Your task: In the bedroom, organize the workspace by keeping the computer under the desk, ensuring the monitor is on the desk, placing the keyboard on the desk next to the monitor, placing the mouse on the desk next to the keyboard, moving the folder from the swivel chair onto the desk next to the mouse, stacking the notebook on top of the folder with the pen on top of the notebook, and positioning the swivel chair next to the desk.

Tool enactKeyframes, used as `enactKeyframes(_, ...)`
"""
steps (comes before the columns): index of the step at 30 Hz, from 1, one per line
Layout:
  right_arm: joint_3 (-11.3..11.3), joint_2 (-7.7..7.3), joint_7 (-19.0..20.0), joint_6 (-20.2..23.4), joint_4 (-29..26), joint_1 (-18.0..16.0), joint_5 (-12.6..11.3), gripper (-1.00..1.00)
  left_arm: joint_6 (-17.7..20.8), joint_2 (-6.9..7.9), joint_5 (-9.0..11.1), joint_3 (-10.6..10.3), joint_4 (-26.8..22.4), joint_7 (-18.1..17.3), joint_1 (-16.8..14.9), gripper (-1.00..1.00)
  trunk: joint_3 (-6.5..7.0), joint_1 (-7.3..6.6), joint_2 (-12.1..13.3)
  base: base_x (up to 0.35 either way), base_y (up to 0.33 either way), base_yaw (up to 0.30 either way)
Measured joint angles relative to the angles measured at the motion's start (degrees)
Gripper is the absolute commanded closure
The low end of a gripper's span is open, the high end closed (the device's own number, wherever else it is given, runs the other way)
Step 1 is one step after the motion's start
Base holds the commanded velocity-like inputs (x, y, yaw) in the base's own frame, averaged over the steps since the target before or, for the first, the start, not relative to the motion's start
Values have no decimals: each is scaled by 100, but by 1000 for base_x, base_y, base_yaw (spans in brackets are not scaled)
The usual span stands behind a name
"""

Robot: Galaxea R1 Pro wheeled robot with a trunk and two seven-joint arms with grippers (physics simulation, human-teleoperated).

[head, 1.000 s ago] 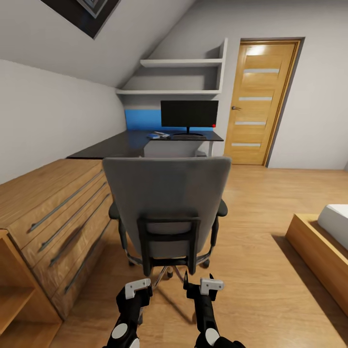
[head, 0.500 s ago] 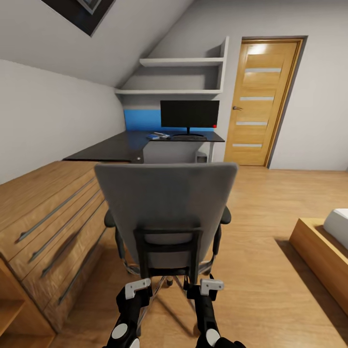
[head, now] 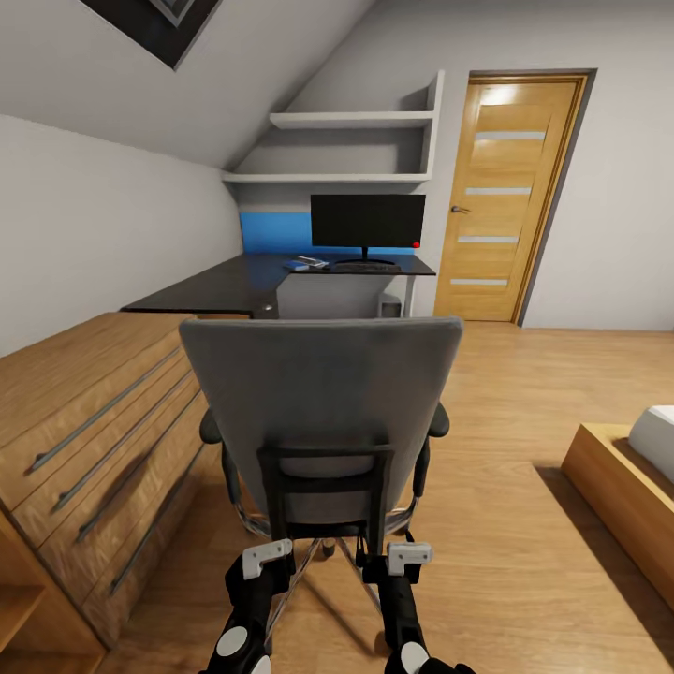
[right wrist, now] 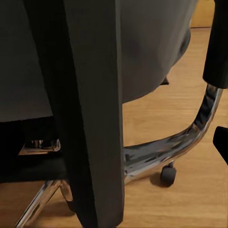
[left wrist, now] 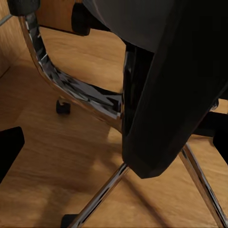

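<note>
Swivel chair (head: pixel 320 412) stands directly ahead of my two grippers, its tall grey back turned toward me and its black back frame just beyond my fingertips. My left gripper (head: pixel 265 559) sits low at the near left of the chair's chrome base, and my right gripper (head: pixel 404 556) at the near right; whether either one is spread or pressed together I cannot tell from these views. Through my left wrist camera the black back support (left wrist: pixel 166 95) looms close, with chrome legs (left wrist: pixel 99 197) and a castor (left wrist: pixel 62 106) on the plank floor (left wrist: pixel 42 161) beyond it. My right wrist camera shows the right-hand black upright (right wrist: pixel 90 114), the curved chrome arm support (right wrist: pixel 180 142) and another castor (right wrist: pixel 168 175).

Well beyond the chair, far ahead of both grippers, the desk (head: pixel 234 285) runs along the left wall. The monitor (head: pixel 367 222) stands on its far end with the keyboard (head: pixel 365 267) lying just in front of its stand. A wooden dresser (head: pixel 84 412) flanks my left gripper's side, and a bed (head: pixel 627 487) lies off to the right.
</note>
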Motion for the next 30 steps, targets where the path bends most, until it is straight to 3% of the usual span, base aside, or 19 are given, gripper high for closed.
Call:
enactKeyframes(16,-4,0,9,2,14,4,-41,-100,-43,3,-1,0,1,5,0,-100,-1,-2,0,256,-7,0)
enactKeyframes(30,49,12,52,59,166,0,148,-100,-117,-5,86,-13,12,10,4,-100,-1,-1,0,246,-158,0)
